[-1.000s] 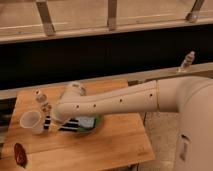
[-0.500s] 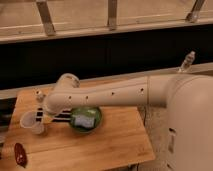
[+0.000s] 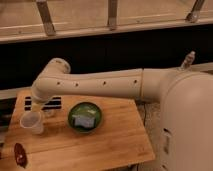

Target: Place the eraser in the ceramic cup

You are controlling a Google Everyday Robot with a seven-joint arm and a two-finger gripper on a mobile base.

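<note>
The eraser (image 3: 43, 103), a black block with white stripes, hangs at the end of my arm at the table's back left. It is just above and behind the ceramic cup (image 3: 31, 121). The cup is whitish, stands upright near the left edge, and looks empty. My gripper (image 3: 40, 101) points down over that spot and is shut on the eraser. The cream wrist mostly hides the gripper.
A green plate (image 3: 85, 116) with a pale block on it sits right of the cup. A small dark red oval object (image 3: 19, 153) lies at the front left. A small clear bottle (image 3: 49, 113) stands between cup and plate. The wooden table (image 3: 110, 142) ends near my base on the right.
My arm has swung left and back, carrying the eraser from beside the green plate to just above the cup. The plate, once partly covered by the arm, is now in full view.
</note>
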